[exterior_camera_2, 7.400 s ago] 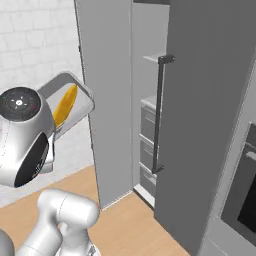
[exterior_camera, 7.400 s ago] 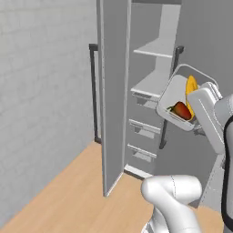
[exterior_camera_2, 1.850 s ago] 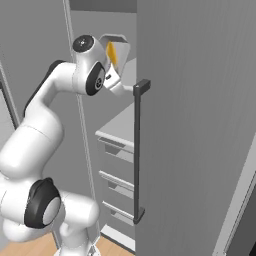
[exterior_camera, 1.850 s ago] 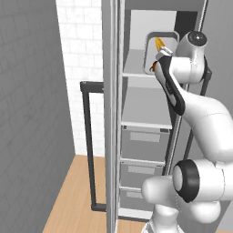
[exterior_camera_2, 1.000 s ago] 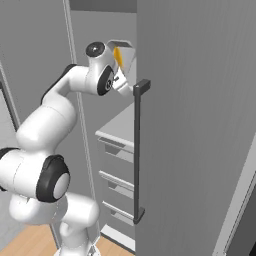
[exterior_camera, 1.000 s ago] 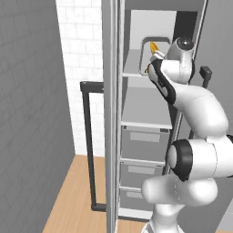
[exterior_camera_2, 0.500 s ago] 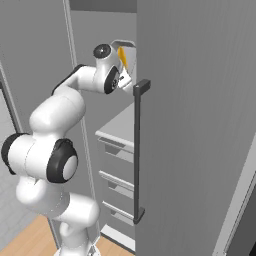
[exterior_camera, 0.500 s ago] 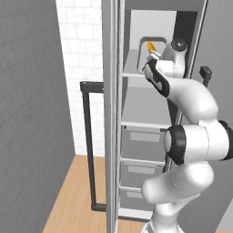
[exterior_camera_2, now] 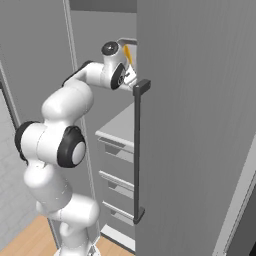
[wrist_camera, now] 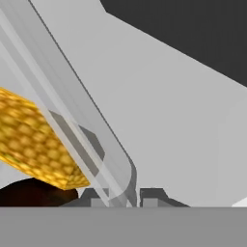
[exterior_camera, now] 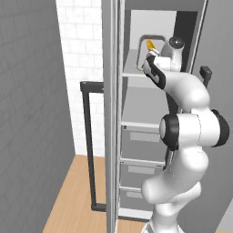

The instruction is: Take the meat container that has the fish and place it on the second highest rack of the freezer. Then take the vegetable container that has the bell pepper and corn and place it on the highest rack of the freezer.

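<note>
The vegetable container (exterior_camera: 146,42) is a clear tray held tilted on edge inside the freezer (exterior_camera: 112,136), just above the highest rack (exterior_camera: 132,69). Yellow corn (exterior_camera: 150,44) lies in it. My gripper (exterior_camera: 151,55) is shut on the tray's rim. In the hand view the rim (wrist_camera: 91,140) runs down between the fingertips (wrist_camera: 99,198), with the corn (wrist_camera: 34,144) at left and the dark bell pepper (wrist_camera: 34,194) under it. From the right base view the hand (exterior_camera_2: 128,71) meets the tray (exterior_camera_2: 126,42) behind the door. The meat container with the fish is hidden.
The second rack (exterior_camera: 141,107) lies below, over grey drawers (exterior_camera: 143,139). The open door with its dark bar handle (exterior_camera: 88,145) stands at left. A second grey door panel (exterior_camera_2: 200,125) with a long handle (exterior_camera_2: 138,150) stands close on the arm's right.
My arm has stretched further up and in. The tray has shifted slightly deeper over the top rack, still gripped.
</note>
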